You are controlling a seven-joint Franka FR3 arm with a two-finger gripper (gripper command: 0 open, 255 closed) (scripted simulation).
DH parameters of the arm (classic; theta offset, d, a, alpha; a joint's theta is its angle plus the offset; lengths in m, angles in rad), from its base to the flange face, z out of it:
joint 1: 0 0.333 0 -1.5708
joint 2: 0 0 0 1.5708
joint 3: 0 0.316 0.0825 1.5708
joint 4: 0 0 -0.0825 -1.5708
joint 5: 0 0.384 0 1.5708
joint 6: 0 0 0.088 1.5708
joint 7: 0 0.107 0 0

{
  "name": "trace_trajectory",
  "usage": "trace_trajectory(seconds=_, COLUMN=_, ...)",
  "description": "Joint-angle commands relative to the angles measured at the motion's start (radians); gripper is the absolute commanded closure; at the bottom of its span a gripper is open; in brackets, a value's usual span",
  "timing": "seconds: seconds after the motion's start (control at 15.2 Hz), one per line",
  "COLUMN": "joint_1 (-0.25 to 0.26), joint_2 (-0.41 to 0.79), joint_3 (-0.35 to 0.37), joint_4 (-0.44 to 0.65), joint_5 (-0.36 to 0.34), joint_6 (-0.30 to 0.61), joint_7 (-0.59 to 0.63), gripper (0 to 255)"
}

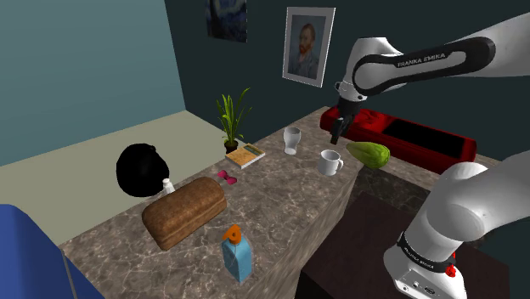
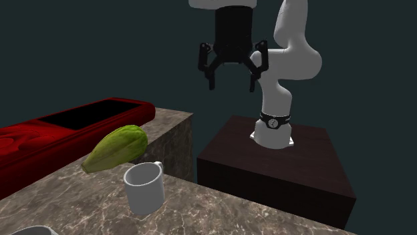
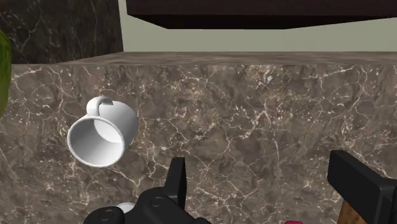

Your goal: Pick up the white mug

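Counter point(image 3: 267, 108): marbled stone, lay beneath the gripper point(image 2: 232, 87).
Jaws: stood wide apart, gripping nothing.
White mug point(image 2: 144, 188): sat below it, untouched.

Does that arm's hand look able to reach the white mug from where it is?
Probably yes. The hand hangs open in the air, and nothing lies between it and the mug, which stands upright with its top free. The green fruit sits beside it, apart.
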Motion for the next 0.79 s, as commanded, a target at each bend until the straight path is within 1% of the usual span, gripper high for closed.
trace_trajectory(seconds=0.0, joint_1=-0.005, joint_2=0.064, joint_3=-0.026, joint_4=0.001, joint_5=-0.008, joint_6=0.064, joint_7=-0.027, gripper=0)
trace_trajectory(seconds=0.4, joint_1=-0.012, joint_2=0.27, joint_3=-0.108, joint_4=0.015, joint_5=-0.004, joint_6=0.255, joint_7=-0.121, gripper=0)
trace_trajectory(seconds=0.59, joint_1=-0.01, joint_2=0.387, joint_3=-0.148, joint_4=0.042, joint_5=0.023, joint_6=0.342, joint_7=-0.18, gripper=0)
trace_trajectory(seconds=0.73, joint_1=-0.008, joint_2=0.468, joint_3=-0.171, joint_4=0.067, joint_5=0.054, joint_6=0.395, joint_7=-0.226, gripper=0)
